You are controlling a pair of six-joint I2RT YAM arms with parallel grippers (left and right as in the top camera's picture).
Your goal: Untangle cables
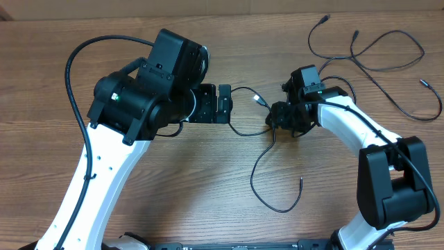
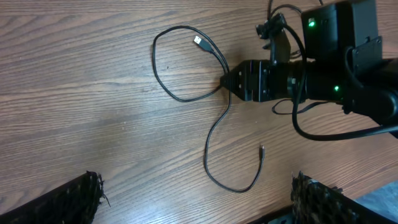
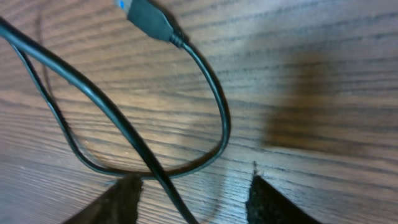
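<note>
thin black flexible cable (image 3: 99,99) runs between the right pincer's (image 3: 193,190) parted, unclenched fingertips; its plug (image 3: 149,18) sits toward 12 o'clock.

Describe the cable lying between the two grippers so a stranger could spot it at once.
On the wooden table, look at the middle, between the left gripper and the right gripper. A thin black cable loops there, its tail curling back toward the robot. Unlike the loose cables in the far right corner, it ends in a flat silvery plug inside its loop.
</note>
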